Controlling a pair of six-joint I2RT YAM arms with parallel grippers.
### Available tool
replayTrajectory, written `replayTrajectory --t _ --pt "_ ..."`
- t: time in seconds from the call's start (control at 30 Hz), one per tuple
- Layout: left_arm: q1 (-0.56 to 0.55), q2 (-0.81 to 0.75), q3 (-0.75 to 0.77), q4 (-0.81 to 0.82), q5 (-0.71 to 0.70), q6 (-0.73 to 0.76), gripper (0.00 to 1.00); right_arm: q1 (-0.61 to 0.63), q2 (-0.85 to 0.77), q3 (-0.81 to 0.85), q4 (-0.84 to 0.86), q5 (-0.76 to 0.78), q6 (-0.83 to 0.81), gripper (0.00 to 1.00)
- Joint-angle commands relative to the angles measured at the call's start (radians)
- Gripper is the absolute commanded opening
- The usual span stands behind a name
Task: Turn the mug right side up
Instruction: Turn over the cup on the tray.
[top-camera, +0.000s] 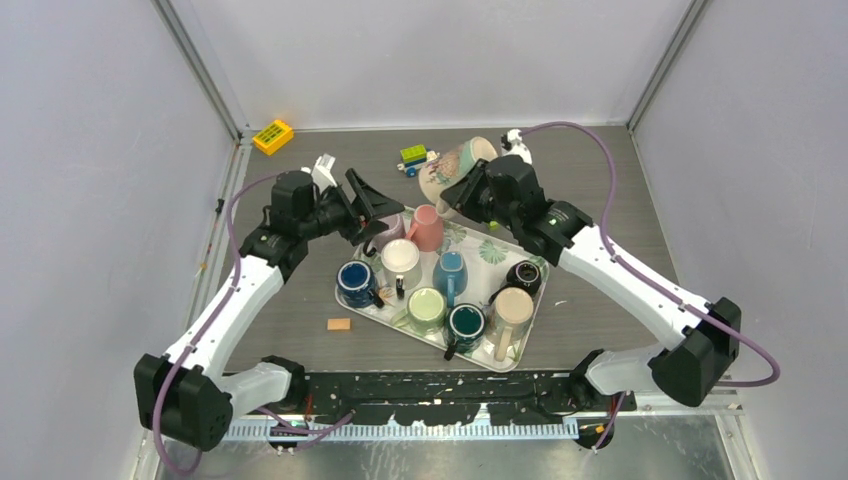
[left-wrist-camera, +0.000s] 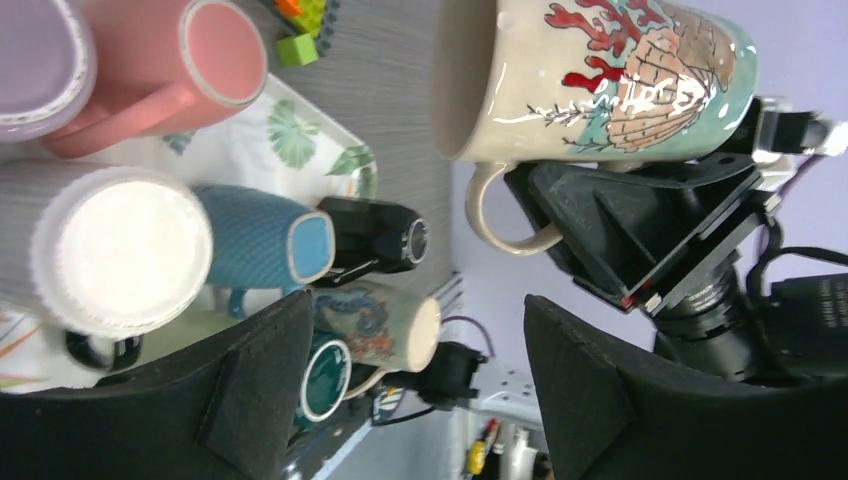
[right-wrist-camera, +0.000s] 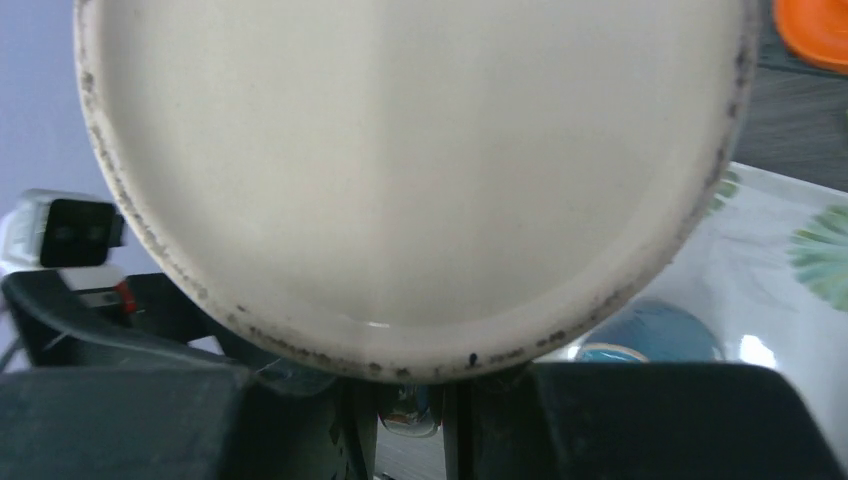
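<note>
**A:** What lies nearest the arm bases?

**B:** A small tan block (top-camera: 339, 324) on the dark, wood-grained table (top-camera: 620, 200). It sits just left of the tray (top-camera: 493, 250), which is flat, rectangular and glossy, printed with green leaves and set at a slant.

**A:** How many mugs stand on it?

**B:** Nine, all glazed cylinders with loop handles. Closest are the teal mug (top-camera: 466, 322), the beige mug (top-camera: 512, 308) and the pale green mug (top-camera: 426, 308). Behind them are the dark blue mug (top-camera: 355, 280), the white mug (top-camera: 400, 260) with a ribbed wall, the blue mug (top-camera: 450, 272) with a finely dimpled skin, and the black mug (top-camera: 524, 275). Farthest are the pink mug (top-camera: 427, 228) and the lilac mug (left-wrist-camera: 35, 60).

**A:** Is anything in the way?

**B:** The left gripper (top-camera: 375, 215) hangs over the lilac mug and hides most of it from above. Its jaws stand spread, with nothing between them.

**A:** And the mug to be turned?

**B:** That's a tenth, the coral mug (top-camera: 447, 168). It is glossy cream ceramic painted with red coral and a shell on turquoise. It is in the air just past the tray's far edge, lying on its side with its mouth towards the left arm. The right gripper (top-camera: 466, 192) is clenched on it at the handle side. It grips the handle itself.

**A:** And beyond that?

**B:** There are at least three toys, one of them partly hidden under the right gripper. The green-and-blue bricks (top-camera: 413, 157) are just beside the coral mug, and a studded yellow block (top-camera: 273, 136) is well apart at the far left.
</note>
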Motion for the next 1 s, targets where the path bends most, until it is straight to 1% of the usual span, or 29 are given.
replayTrajectory --t 0.0,0.07,0.23,0.4,0.5,0.57,0.7,0.97 --pt "0.041 0.030 -0.076 0.383 0.155 -0.257 0.77 -0.002 0.015 0.093 0.337 -0.099 0.072 0.01" --pt "0.048 0.049 -0.096 0.493 0.171 -0.319 0.76 -0.002 0.033 0.094 0.385 -0.129 0.097 0.01" --pt "0.050 0.084 -0.128 0.654 0.181 -0.445 0.73 -0.004 0.080 0.094 0.536 -0.202 0.183 0.01" --pt "0.050 0.119 -0.176 0.842 0.173 -0.578 0.66 -0.016 0.118 0.085 0.653 -0.274 0.279 0.01" --pt "0.050 0.136 -0.199 0.924 0.162 -0.636 0.61 -0.030 0.136 0.069 0.729 -0.308 0.343 0.01" --pt "0.050 0.143 -0.208 0.960 0.158 -0.659 0.56 -0.039 0.144 0.060 0.760 -0.323 0.375 0.01" --pt "0.050 0.151 -0.209 0.980 0.157 -0.672 0.50 -0.046 0.158 0.049 0.792 -0.348 0.416 0.01" --pt "0.050 0.177 -0.195 1.018 0.157 -0.693 0.45 -0.047 0.190 0.044 0.824 -0.419 0.452 0.01"
